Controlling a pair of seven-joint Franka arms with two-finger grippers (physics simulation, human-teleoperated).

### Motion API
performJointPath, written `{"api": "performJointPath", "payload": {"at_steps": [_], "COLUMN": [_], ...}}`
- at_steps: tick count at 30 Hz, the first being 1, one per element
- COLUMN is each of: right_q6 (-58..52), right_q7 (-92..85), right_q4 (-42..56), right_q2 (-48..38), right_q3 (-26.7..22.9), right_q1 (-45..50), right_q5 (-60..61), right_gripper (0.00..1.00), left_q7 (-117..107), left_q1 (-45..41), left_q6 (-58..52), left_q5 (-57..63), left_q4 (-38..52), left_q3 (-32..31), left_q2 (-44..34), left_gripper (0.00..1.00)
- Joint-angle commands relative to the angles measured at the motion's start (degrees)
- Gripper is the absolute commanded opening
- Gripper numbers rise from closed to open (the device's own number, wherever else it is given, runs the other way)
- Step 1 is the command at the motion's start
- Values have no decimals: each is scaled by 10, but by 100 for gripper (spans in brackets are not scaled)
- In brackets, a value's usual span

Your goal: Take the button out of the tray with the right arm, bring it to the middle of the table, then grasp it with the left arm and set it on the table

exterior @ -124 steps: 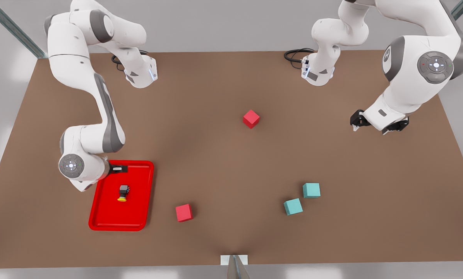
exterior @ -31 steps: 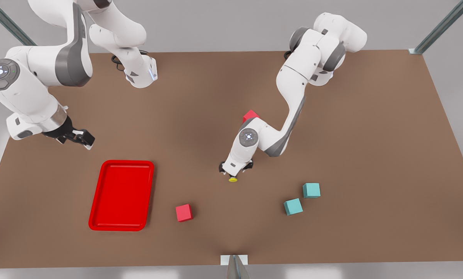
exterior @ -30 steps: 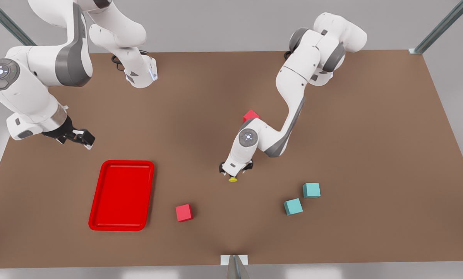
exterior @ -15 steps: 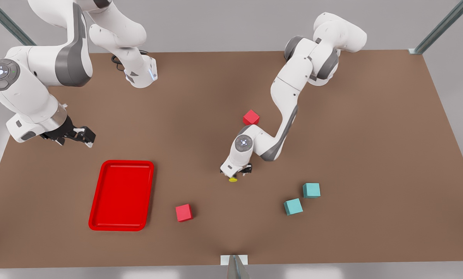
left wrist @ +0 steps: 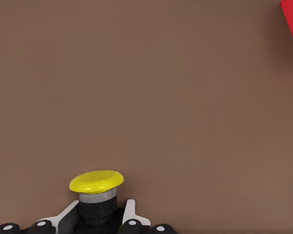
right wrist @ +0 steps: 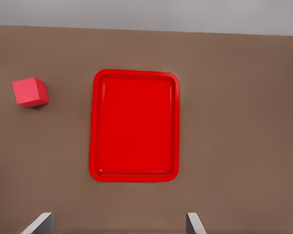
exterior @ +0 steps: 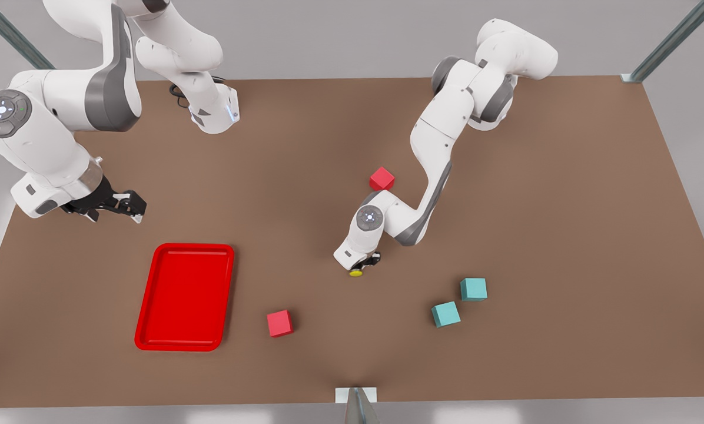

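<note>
**Button held low at mid-table by the left gripper**

Brown and unmarked, the table [exterior: 564, 235] stretches under a pale grey background, with metal frame struts at the far corners.

At its middle the left gripper [exterior: 365, 262] pinches the button [left wrist: 96, 187]: in the left wrist view the two fingers [left wrist: 63, 220] press against the dark body from both sides, the yellow cap sticking out beyond them. In the front view the cap peeks out just below the gripper, very near the tabletop; whether it touches the surface I cannot tell. Holding it by the body and leaving the cap free seems sensible, since the rounded sides give the fingers a place to clamp. My judgement is that the next step, lifting the button and carrying it on, is in hand.

The right gripper [exterior: 108, 204] hangs above the table just beyond the tray [exterior: 186, 297], on the front view's left, its fingers [right wrist: 41, 224] spread wide and carrying nothing; this arm waits. Its wrist view looks down on the bare tray floor and a red cube [right wrist: 31, 91] beside it.

Outward from the button, another red cube [exterior: 381, 179] sits close behind the left arm's elbow, and two teal cubes [exterior: 459, 301] lie near each other toward the front view's right, all apart from the button.
</note>
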Motion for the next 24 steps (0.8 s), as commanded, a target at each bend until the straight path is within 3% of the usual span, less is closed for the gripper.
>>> {"api": "performJointPath", "payload": {"at_steps": [1, 7, 11, 14, 15, 16, 17, 20, 24], "right_q6": [0, 0, 0, 0, 0, 0, 0, 0, 0], "right_q7": [-24, -24, -24, -24, -27, -27, -27, -27, -27], "right_q4": [1, 1, 1, 0, 0, 0, 0, 0, 0], "right_q2": [-1, 0, 1, 1, 0, 1, 1, 1, 1], "right_q3": [0, 0, 0, 0, 0, 0, 0, 1, 0], "right_q1": [0, -1, 0, 1, 1, 1, 2, 2, 1], "right_q5": [0, 0, 0, 0, -1, -1, -1, -2, -2], "right_gripper": [100, 100, 100, 100, 100, 100, 100, 100, 100], "left_q7": [18, 15, -46, -562, -757, -912, -1023, -1162, -1317], "left_q1": [0, -4, -9, -99, -170, -204, -213, -209, -232], "left_q6": [0, -4, -184, -208, -211, -258, -335, -464, -522], "left_q5": [0, 0, 3, 2, 3, 4, 45, 129, 220], "left_q4": [1, 3, 3, 3, 1, -1, 0, -2, -43], "left_q3": [0, 1, 32, 175, 278, 343, 370, 375, 374], "left_q2": [-1, -4, -69, -86, -85, -78, -77, -72, -43], "left_gripper": [53, 46, 46, 47, 47, 47, 47, 47, 47]}}
